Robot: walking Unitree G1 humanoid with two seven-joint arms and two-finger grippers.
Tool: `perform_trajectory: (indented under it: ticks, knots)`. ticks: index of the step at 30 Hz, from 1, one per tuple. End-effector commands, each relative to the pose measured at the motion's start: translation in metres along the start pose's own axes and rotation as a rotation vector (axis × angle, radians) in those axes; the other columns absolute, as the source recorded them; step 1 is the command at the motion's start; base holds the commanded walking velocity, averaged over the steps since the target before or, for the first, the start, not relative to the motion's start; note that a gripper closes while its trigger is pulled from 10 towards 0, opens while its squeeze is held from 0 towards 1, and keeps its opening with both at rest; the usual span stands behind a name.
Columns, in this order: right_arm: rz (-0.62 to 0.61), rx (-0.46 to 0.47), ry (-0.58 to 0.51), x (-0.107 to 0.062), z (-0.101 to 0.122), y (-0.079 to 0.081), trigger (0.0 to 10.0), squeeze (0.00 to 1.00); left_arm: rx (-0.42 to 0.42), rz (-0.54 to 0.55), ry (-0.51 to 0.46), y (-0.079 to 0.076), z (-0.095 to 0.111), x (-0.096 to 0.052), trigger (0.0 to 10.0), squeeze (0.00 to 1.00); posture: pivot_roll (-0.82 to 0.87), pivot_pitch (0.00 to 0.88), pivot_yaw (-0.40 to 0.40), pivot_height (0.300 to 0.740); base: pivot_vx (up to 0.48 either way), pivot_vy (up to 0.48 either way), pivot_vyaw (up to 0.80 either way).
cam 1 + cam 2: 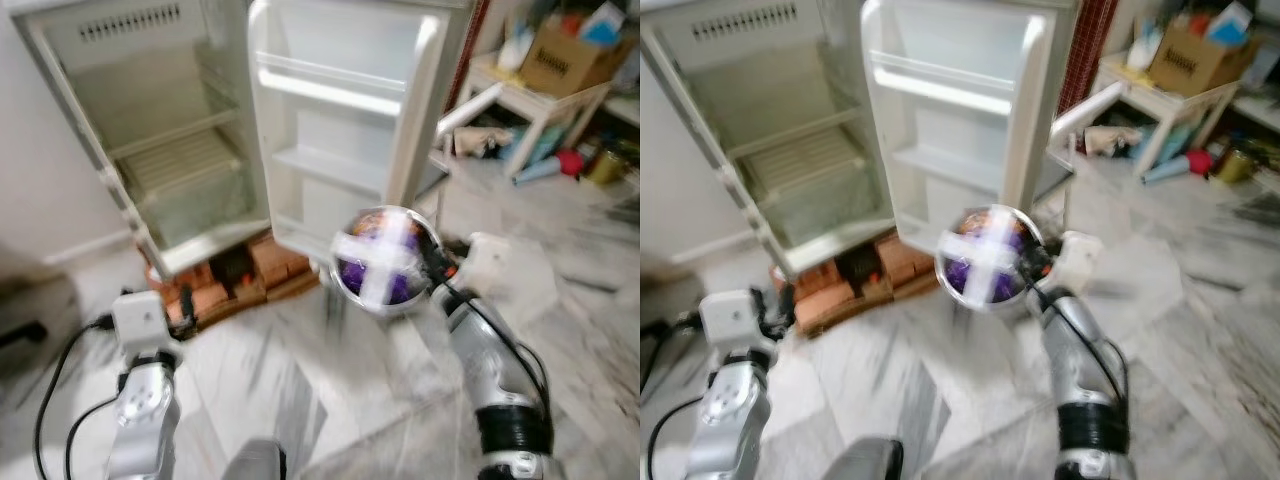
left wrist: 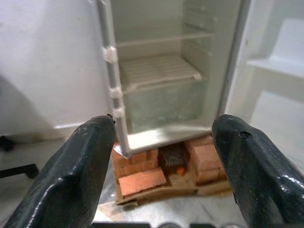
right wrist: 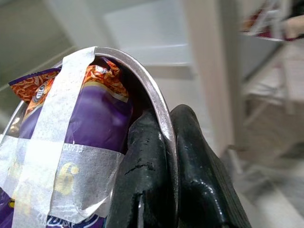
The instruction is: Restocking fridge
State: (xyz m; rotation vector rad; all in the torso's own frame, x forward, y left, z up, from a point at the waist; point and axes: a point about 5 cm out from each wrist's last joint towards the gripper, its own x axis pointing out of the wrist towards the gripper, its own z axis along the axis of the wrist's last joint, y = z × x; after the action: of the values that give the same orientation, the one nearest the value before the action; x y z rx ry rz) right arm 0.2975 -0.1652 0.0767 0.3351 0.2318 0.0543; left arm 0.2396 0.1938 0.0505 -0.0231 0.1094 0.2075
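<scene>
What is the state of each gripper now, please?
Left gripper: open, holding nothing, facing the fridge.
Right gripper: jaws closed on the rim of the metal bowl with taped purple packets.

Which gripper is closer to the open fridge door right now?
Right. The right gripper, holding the taped bowl, is just before the fridge door; the left gripper sits lower, before the brick base.

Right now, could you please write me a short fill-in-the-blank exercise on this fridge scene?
1. The right gripper is shut on the rim of a metal ____ holding a purple packet.
2. The fridge stands on ____.
3. The fridge door is ____.
4. The left gripper has its fingers ____.

Missing words: bowl; bricks; open; open
</scene>
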Motion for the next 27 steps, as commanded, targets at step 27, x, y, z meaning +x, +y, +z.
perform_trajectory:
  ticks: [27]
  knots:
    - [-0.016, -0.035, -0.024, 0.0003, 0.0049, -0.0050, 10.0, 0.00, -0.018, -0.028, 0.005, -0.0023, -0.0029, 0.0008, 10.0, 0.00, 0.11, 0.000, 0.002, 0.740, 0.066, 0.107, 0.51]
